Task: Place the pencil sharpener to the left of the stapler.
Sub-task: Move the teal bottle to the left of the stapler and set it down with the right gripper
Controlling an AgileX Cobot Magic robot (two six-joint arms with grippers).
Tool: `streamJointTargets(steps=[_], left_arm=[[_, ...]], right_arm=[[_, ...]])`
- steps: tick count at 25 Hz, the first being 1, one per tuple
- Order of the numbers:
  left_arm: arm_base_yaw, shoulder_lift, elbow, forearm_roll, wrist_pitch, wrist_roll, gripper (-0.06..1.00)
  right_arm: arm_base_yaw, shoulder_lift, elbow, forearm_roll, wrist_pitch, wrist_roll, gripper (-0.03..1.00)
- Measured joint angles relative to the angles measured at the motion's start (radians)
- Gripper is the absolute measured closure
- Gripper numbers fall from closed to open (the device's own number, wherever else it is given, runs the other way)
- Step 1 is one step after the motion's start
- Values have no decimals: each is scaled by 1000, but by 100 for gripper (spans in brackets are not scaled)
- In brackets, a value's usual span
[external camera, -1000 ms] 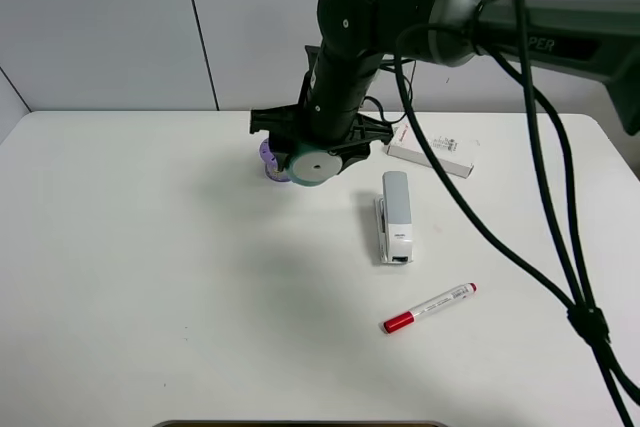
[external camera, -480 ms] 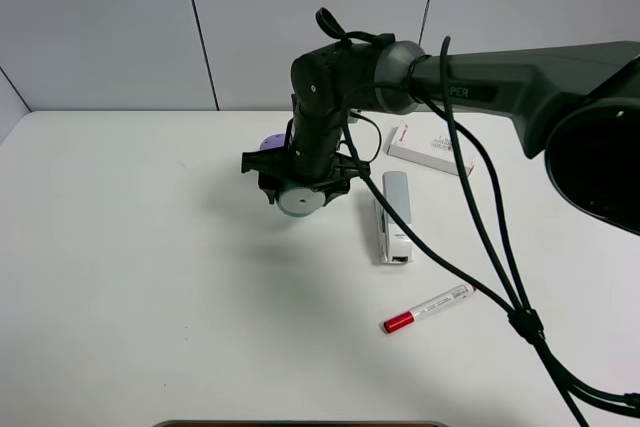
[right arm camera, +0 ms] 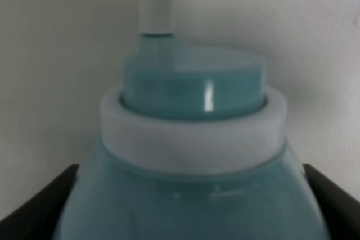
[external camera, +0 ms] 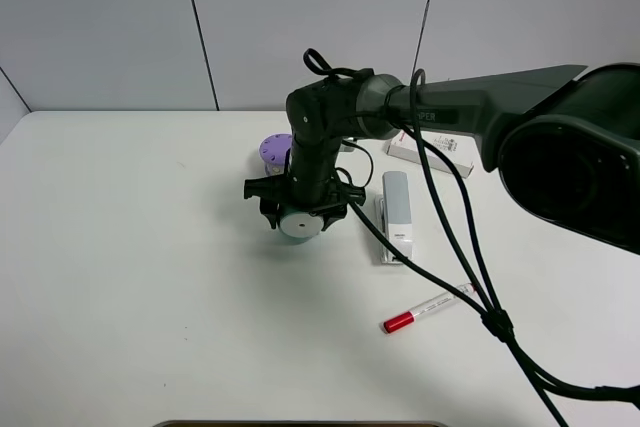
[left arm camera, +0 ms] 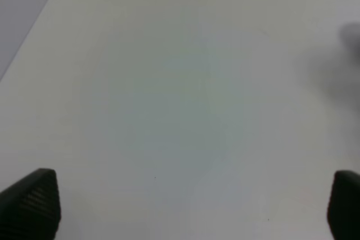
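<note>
The teal pencil sharpener (external camera: 299, 224), white round end face towards the camera, is held in my right gripper (external camera: 300, 205), which is shut on it low over the table; I cannot tell if it touches. It hangs just left of the light-grey stapler (external camera: 396, 215), a small gap between them. In the right wrist view the sharpener (right arm camera: 191, 139) fills the frame between the dark fingers (right arm camera: 34, 209). My left gripper (left arm camera: 188, 209) is open over bare table, nothing between its fingertips (left arm camera: 31, 203).
A purple round container (external camera: 274, 151) stands just behind the sharpener. A flat white box with red print (external camera: 425, 153) lies behind the stapler. A red-capped marker (external camera: 428, 309) lies in front of the stapler. The right arm's cables hang down across the table's right side.
The right arm has carried the sharpener forward and down from beside the purple container to a spot low on the stapler's left. The stapler, box and marker stayed put.
</note>
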Motion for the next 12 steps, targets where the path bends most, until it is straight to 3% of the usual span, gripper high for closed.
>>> streamJointTargets(steps=[12], left_arm=[[0, 0, 0, 0, 0, 0, -1]], right_arm=[[0, 14, -8, 10, 6, 0, 29]])
